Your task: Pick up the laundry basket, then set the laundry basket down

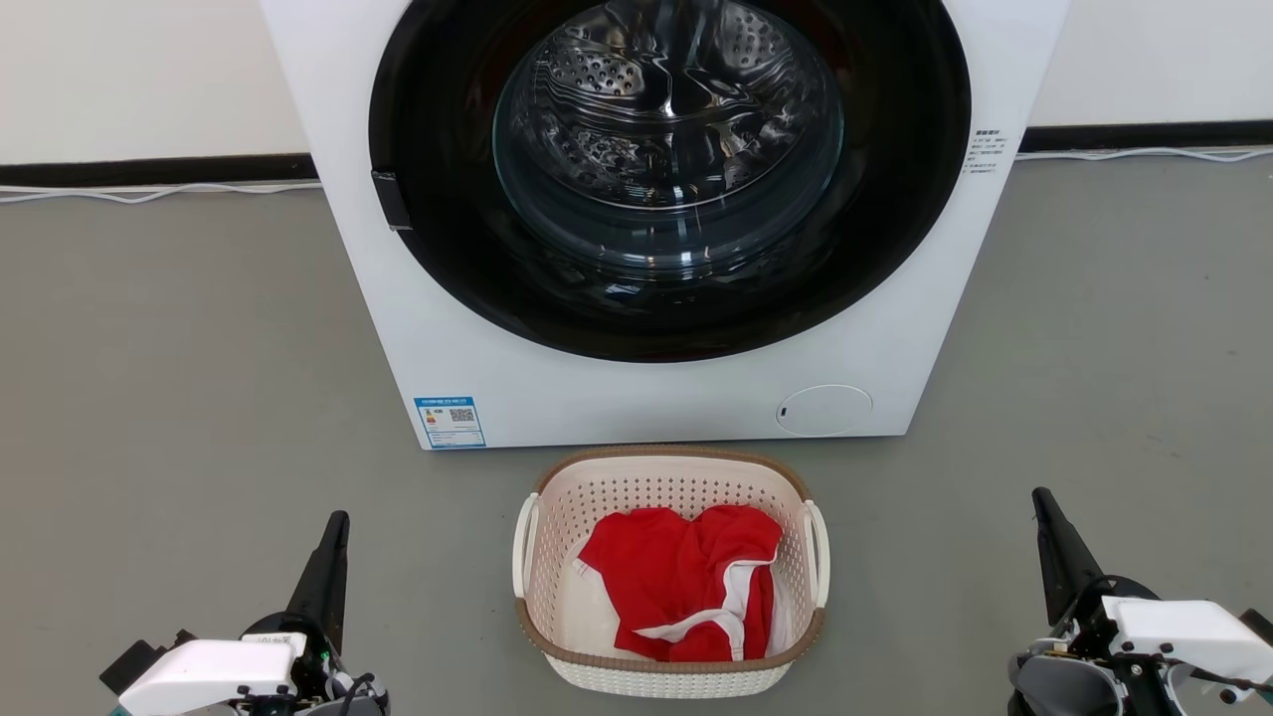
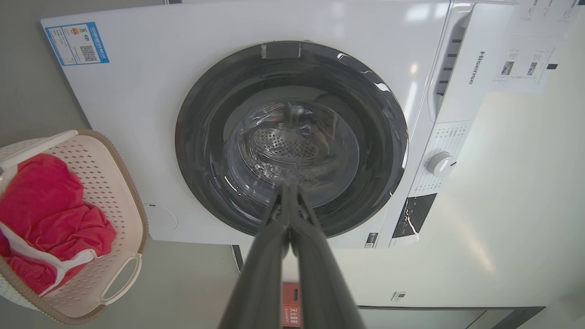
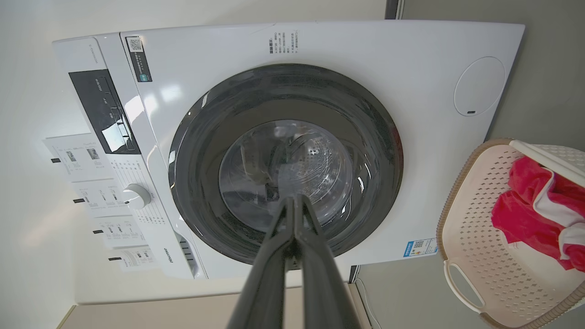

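Grey floor [image 1: 159, 398] under everything. Washing machine [image 1: 636, 398] is dead ahead of both tool tips, and its round glass door [image 1: 666, 149] looks closed.

Laundry basket [image 1: 656, 681] sits on the floor between our two tools, just in front of the machine. It's inboard to the right of the left tool [image 1: 336, 532] and inboard to the left of the right tool [image 1: 1044, 507], well apart from both. Nothing touches it. Red garment with white trim [image 1: 681, 582] lies crumpled inside.

Both tools are clenched, fingers pressed together, gripping nothing. Both wrist views agree.

Handling, our read:
- **Weight:** thin perforated plastic with one garment in it, so light.
- **Stiffness:** walls will likely flex if squeezed, and smooth plastic may slip in a pinch.
- **Where to grab:** we'd take the two white side handles, left handle [image 1: 521, 545] for the left tool and right handle [image 1: 819, 552] for the right. Each faces its own tool.
- **Sequence:** the tools must release first, then close across the handle bars.
- **Risk:** lift both sides evenly, or it tilts and dumps the garment.

Pick-up not started.
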`<state>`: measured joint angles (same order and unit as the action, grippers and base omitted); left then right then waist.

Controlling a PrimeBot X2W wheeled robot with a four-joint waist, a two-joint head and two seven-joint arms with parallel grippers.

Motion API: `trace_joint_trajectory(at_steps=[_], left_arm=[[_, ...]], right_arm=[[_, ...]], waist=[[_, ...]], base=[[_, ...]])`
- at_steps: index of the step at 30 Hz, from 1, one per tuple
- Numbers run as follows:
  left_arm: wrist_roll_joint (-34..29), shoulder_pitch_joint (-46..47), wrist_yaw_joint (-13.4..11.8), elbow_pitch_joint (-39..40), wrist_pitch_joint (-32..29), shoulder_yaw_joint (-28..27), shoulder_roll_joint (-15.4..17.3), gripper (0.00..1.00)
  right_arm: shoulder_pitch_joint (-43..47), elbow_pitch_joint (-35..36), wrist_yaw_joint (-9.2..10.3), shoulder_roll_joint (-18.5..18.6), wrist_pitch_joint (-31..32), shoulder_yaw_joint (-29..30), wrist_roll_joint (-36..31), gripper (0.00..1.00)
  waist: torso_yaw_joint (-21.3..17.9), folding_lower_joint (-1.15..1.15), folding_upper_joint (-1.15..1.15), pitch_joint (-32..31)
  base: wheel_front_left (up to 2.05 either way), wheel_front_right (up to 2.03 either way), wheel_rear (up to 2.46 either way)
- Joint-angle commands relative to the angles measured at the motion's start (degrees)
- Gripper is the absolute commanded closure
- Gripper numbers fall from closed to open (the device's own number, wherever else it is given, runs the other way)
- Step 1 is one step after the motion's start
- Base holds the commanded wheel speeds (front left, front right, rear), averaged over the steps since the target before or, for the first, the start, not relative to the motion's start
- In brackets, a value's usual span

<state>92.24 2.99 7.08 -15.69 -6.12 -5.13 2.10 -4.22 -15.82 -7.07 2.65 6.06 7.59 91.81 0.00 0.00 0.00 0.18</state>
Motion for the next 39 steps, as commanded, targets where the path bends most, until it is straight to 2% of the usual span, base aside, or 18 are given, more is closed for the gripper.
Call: trace_joint_trajectory(at_steps=[1, 39], left_arm=[[0.0, 3.2, 0.4, 1.7, -0.3, -1.4, 0.8, 1.0], [0.0, 3.2, 0.4, 1.7, -0.3, -1.4, 0.8, 1.0]], right_arm=[[-2.0, 1.8, -0.42, 0.2, 0.4, -1.1, 0.4, 1.0], [-2.0, 1.8, -0.42, 0.2, 0.4, -1.1, 0.4, 1.0]], waist=[[0.0, 0.0, 0.0, 0.0], [0.0, 0.0, 0.0, 0.0]], base=[[0.0, 0.0, 0.0], [0.0, 0.0, 0.0]])
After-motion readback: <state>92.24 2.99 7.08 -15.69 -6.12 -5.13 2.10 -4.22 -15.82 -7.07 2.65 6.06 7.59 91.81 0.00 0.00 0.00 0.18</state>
